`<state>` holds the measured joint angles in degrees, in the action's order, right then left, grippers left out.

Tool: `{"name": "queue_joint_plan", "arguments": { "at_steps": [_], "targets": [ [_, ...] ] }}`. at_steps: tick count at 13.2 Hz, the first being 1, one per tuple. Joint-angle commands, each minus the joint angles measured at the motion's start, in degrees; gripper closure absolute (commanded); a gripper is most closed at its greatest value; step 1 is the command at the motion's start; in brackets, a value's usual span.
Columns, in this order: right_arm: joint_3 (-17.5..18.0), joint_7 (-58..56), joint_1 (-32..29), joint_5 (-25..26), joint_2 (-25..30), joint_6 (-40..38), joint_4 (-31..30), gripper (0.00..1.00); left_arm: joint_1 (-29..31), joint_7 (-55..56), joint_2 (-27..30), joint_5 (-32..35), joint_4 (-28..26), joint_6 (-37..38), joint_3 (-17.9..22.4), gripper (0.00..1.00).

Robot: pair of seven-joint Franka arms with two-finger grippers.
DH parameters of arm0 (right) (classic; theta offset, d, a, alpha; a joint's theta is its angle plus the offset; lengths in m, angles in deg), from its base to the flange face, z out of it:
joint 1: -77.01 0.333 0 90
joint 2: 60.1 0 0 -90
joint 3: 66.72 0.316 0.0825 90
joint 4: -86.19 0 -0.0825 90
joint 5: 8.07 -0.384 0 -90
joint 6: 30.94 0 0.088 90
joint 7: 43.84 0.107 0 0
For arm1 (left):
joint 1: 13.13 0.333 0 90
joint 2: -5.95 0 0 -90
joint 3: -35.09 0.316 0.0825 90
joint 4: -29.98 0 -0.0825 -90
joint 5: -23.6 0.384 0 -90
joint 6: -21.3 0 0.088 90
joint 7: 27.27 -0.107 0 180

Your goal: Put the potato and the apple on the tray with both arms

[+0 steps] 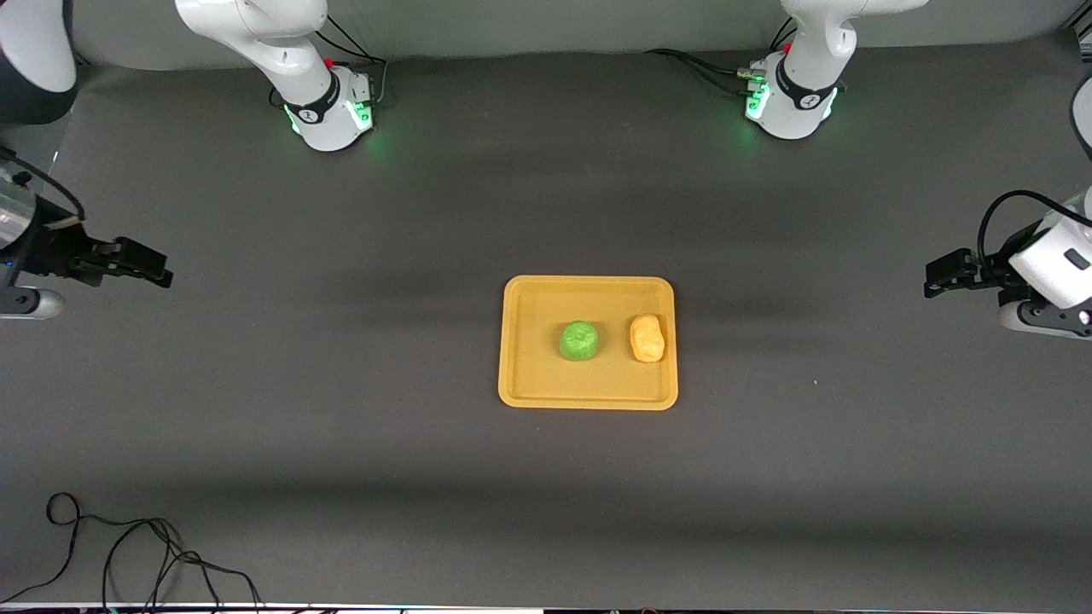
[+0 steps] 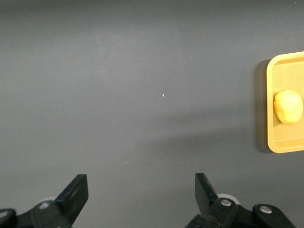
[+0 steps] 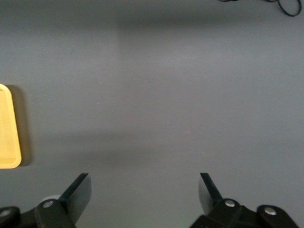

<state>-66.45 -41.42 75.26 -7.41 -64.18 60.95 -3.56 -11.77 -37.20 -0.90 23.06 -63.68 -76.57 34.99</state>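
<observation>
The yellow-orange tray point(image 1: 529, 388) lies in the middle of the table. The green apple point(image 1: 578, 340) sits on it near its centre. The yellow-orange potato point(image 1: 647, 338) lies on it beside the apple, toward the left arm's end. My left gripper point(image 1: 932, 278) is open and empty over the bare table at the left arm's end, well away from the tray. My right gripper point(image 1: 162, 273) is open and empty over the bare table at the right arm's end. The left wrist view shows its open gripper point(image 2: 141, 190), the tray's edge point(image 2: 271, 99) and the potato point(image 2: 288, 106). The right wrist view shows its open gripper point(image 3: 144, 189) and a tray corner point(image 3: 8, 137).
A black cable point(image 1: 128, 554) lies loose on the table near the front camera at the right arm's end; it also shows in the right wrist view point(image 3: 285, 5). The two arm bases point(image 1: 328, 111) point(image 1: 789, 102) stand along the edge farthest from the front camera.
</observation>
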Motion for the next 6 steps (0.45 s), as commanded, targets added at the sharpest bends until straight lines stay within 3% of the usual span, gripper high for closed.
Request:
{"name": "queue_joint_plan", "arguments": {
  "at_steps": [1, 3, 6],
  "targets": [
    [-0.01, -1.01, -0.35, 0.04, 1.36, 1.01, -1.39, 0.00, -0.57, 0.97, -2.12, -0.16, 3.23, 1.47, 0.19, 0.00],
    [-0.54, -0.92, -0.27, 0.04, 1.01, 0.92, -1.22, 0.00, -0.83, 1.49, 1.29, -0.16, -2.90, -5.54, 0.19, 0.00],
    [-0.54, -0.57, 0.00, -0.13, 1.00, 0.83, -0.78, 0.00, -2.32, 2.46, 3.06, -0.08, -3.28, -0.85, -0.08, 0.00]
  ]
}}
